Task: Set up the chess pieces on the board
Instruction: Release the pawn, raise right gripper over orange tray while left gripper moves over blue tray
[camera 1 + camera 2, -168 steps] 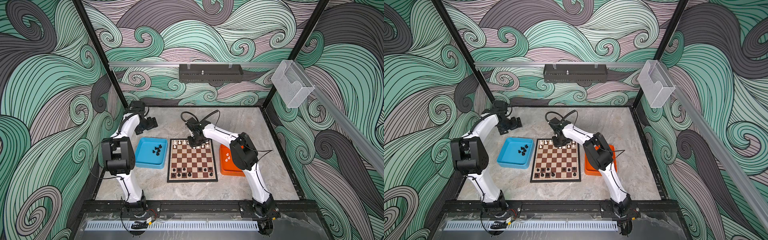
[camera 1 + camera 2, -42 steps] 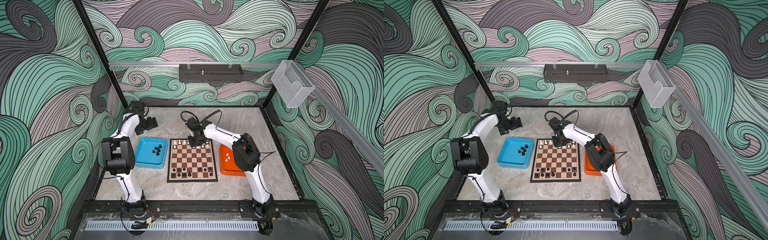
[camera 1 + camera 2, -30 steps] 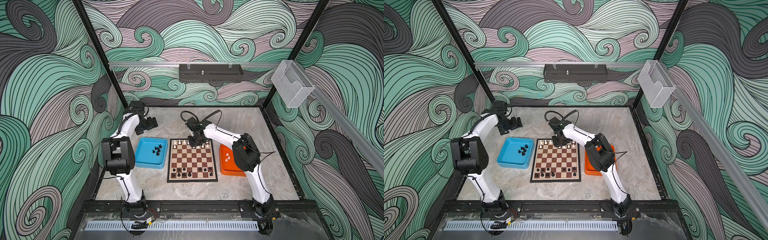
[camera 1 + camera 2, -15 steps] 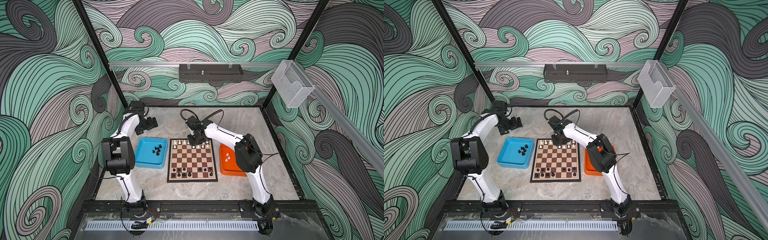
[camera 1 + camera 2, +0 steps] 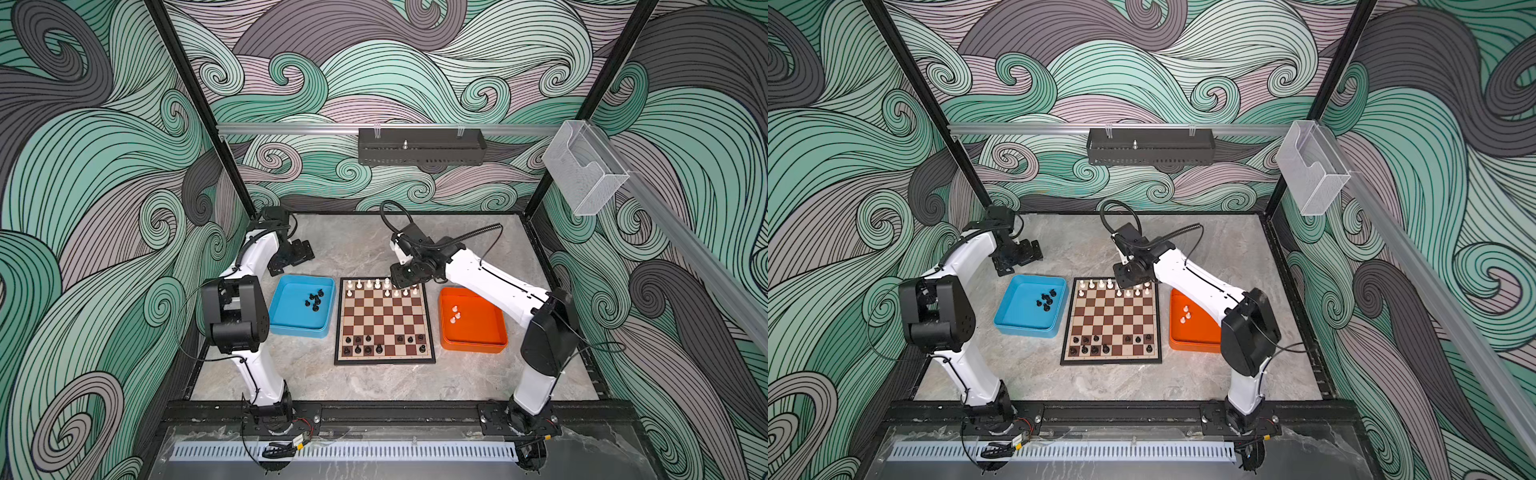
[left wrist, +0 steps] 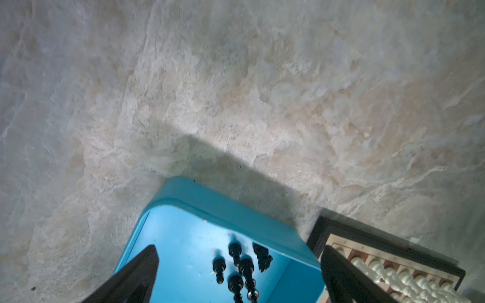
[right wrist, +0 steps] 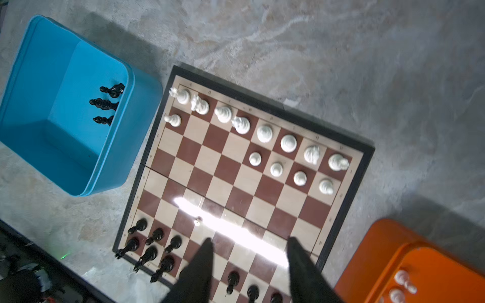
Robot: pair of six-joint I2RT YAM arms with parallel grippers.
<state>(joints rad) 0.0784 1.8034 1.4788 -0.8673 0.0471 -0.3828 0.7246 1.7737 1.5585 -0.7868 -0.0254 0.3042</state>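
Right fingers stand apart and nothing is between them. In both top views they hang above the far edge of the board, over the white rows. Left fingers are spread wide, also with nothing between them, and they hang over the surface at the far corner of the blue tray.

The board lies flat in the middle of the surface, just beside the blue tray on its left and near the orange tray on its right.

White chess pieces stand on the far two rows. Eight of them fill the last row. Five pawns stand in the row before it, one at the left end and four at the right end. Black chess pieces stand on the near two rows with gaps between them, and in the right wrist view the fingers hide some of them.

Several loose black pieces lie close together in the blue tray, and three loose white pieces are in the orange tray.
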